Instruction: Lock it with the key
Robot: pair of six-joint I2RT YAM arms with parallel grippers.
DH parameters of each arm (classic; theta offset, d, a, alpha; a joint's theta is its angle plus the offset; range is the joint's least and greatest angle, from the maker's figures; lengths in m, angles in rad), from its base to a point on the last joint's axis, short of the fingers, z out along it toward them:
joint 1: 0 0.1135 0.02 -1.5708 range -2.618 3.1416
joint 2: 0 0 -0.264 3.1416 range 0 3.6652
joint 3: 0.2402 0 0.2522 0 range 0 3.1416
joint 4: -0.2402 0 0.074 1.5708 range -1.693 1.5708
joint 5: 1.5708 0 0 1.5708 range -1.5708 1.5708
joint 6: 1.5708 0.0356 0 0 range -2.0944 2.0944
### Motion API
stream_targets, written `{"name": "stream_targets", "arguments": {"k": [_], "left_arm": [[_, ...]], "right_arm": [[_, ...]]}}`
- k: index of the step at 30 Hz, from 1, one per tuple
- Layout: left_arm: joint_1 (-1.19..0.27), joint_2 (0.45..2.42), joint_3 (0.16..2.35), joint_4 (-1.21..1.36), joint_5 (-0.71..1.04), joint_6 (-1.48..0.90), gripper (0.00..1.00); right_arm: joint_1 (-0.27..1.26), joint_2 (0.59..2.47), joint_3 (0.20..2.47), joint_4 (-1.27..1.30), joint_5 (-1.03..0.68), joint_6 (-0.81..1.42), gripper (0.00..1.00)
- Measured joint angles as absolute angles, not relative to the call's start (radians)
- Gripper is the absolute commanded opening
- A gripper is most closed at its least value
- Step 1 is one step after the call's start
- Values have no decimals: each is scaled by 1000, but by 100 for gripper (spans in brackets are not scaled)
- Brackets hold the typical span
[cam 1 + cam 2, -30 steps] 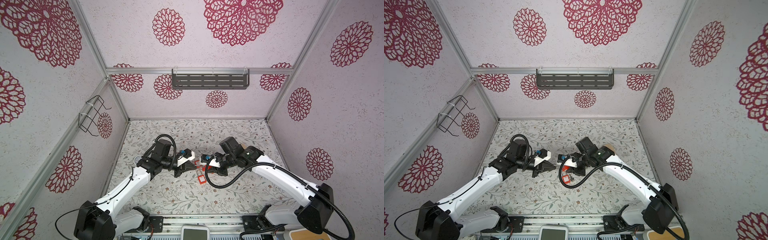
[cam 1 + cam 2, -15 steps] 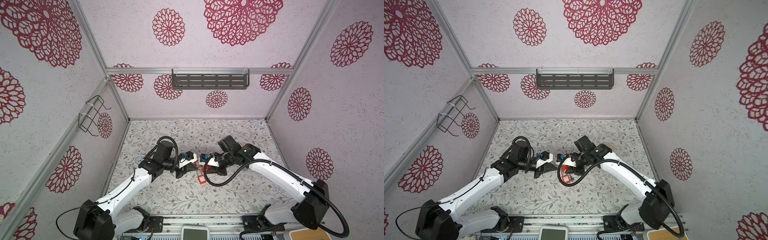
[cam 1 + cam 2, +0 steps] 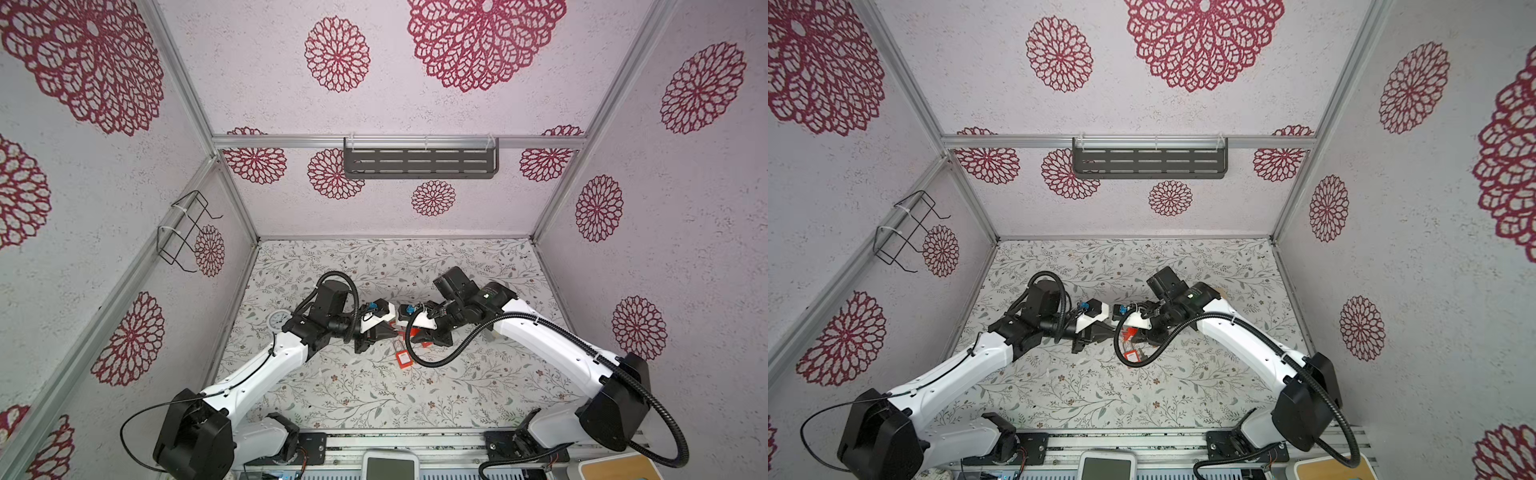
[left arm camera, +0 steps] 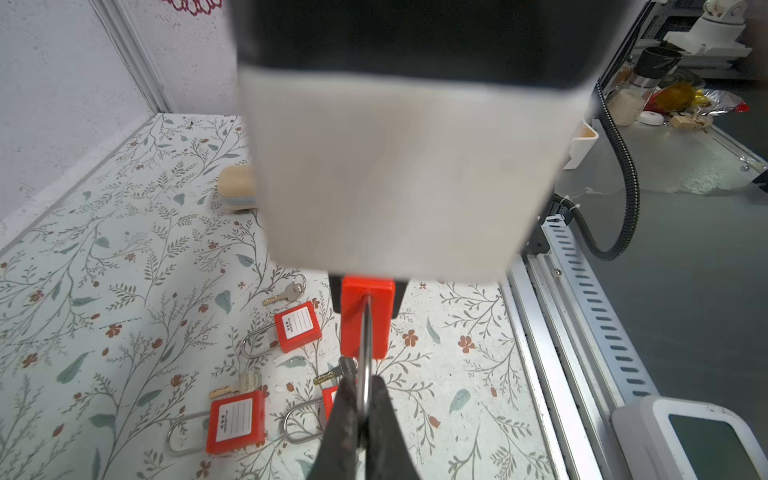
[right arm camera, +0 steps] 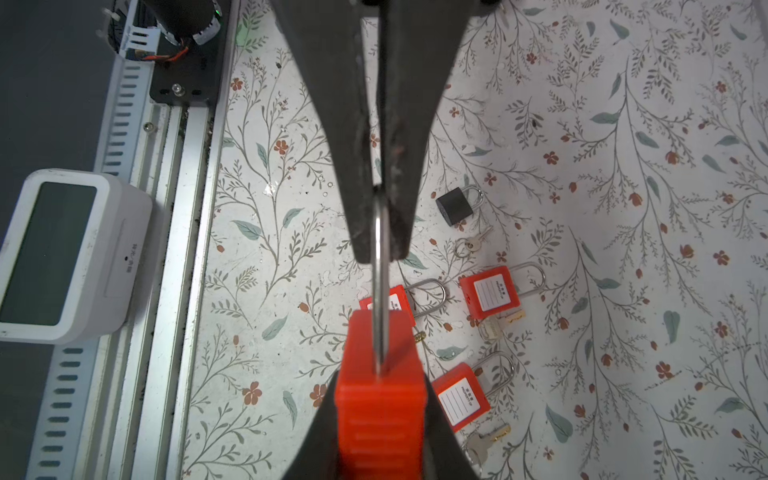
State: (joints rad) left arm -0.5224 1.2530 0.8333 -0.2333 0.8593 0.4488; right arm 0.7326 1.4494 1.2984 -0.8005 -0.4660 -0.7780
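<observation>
Alignment: left pincer [image 4: 364, 388] pinches thin steel shackle [image 5: 377, 270], right pincer [image 5: 380, 386] clamps red ribbed plastic padlock body [image 5: 399, 415]; press straight along shackle, no twist.

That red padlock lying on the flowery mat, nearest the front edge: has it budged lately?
No. The red padlock lies at the same spot on the mat, no nearer the round dial than before.

i've got both top views up high at the front, staring down over the whole worktop [image 3: 374, 395] and both arms, nearly the same picture. left wrist camera rides right behind the left pincer [image 4: 361, 384], right wrist camera behind the right pincer [image 5: 380, 376]. they face each other, very close, sharing the red padlock [image 4: 365, 320].
</observation>
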Motion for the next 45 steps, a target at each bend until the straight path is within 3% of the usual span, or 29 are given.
{"name": "stream_targets", "arguments": {"k": [13, 17, 19, 22, 29, 39, 45], "left_arm": [[-488, 1275, 788, -111, 886, 391, 0], [-466, 1256, 783, -99, 912, 375, 0], [-456, 1250, 777, -97, 928, 360, 0], [-448, 1244, 762, -83, 945, 334, 0], [-437, 1243, 752, -29, 974, 294, 0], [-435, 1242, 752, -11, 999, 287, 0], [-436, 1239, 752, -12, 1010, 287, 0]], "right_arm": [[729, 1469, 1310, -783, -422, -779, 24], [729, 1436, 1293, -726, -415, -791, 43], [729, 1412, 1291, -705, -410, -800, 60], [729, 1378, 1291, -699, -400, -794, 68], [724, 1290, 1277, -712, -387, -773, 67], [651, 1144, 1214, -827, -390, -669, 51], [622, 1185, 1198, -866, -407, -654, 50]]}}
